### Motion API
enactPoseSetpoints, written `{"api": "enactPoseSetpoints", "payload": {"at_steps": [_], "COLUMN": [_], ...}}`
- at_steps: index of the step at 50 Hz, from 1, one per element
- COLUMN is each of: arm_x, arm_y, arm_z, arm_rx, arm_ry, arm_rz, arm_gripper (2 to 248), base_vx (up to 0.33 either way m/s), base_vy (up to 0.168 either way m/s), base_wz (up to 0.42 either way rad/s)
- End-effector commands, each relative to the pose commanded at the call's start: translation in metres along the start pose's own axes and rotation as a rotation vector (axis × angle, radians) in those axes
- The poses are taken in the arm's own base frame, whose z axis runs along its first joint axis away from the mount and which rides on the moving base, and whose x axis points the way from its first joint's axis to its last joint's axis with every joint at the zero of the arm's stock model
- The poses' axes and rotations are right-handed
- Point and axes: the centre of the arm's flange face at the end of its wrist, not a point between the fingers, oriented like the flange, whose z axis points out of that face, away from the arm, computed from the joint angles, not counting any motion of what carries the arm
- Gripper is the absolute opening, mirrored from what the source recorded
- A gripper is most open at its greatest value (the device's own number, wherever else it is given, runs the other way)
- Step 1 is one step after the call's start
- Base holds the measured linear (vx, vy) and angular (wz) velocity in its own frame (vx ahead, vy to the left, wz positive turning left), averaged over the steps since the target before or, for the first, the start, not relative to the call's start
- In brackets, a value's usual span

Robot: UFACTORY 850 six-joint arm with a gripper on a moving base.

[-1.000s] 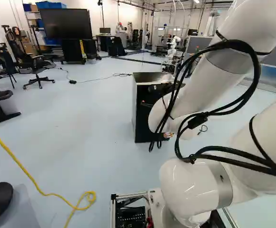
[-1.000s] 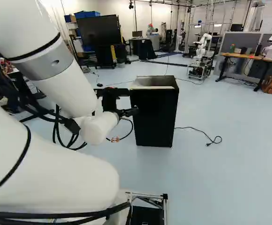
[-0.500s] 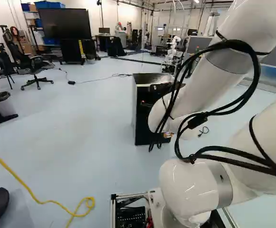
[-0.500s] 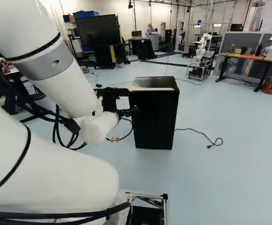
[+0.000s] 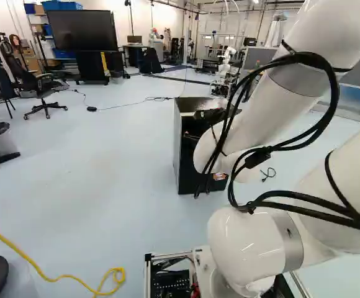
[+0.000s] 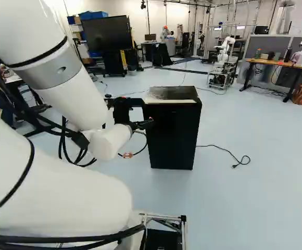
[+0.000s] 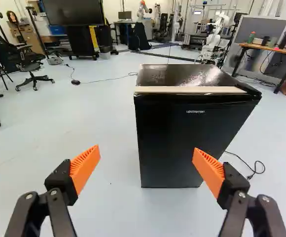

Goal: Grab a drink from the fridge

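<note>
Fridge [image 7: 177, 140]: it says "upstreman" on its black front, high up.
Word [image 7: 195, 111]: it is small, made of light letters, all on one line.
Strip [image 7: 190, 90]: this pale strip runs above the word, along the fridge's top front edge.

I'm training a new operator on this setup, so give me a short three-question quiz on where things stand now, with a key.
1. Multiple choice: what stands ahead of the claw?
A) a red cart
B) a black fridge
C) a white bathtub

2. True or false: the claw's two fingers are touching each other.

3. Fill in the blank: the looped cable on the floor near the foot of the left base view is ____ in colour.

Key: 1 B; 2 false; 3 yellow.
</note>
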Motion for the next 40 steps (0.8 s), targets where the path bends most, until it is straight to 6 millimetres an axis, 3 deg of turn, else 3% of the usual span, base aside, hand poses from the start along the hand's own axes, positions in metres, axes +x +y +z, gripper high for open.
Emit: {"api": "enactPoseSetpoints", "payload": {"at_steps": [40], "arm_x": [0.0], "arm_y": [0.0], "arm_z": [0.0], "arm_rx": [0.0], "arm_ry": [0.0], "arm_rz": [0.0], "arm_gripper": [247], "base_vx": [0.064], "base_vy": [0.033], "base_wz": [-0.01]}}
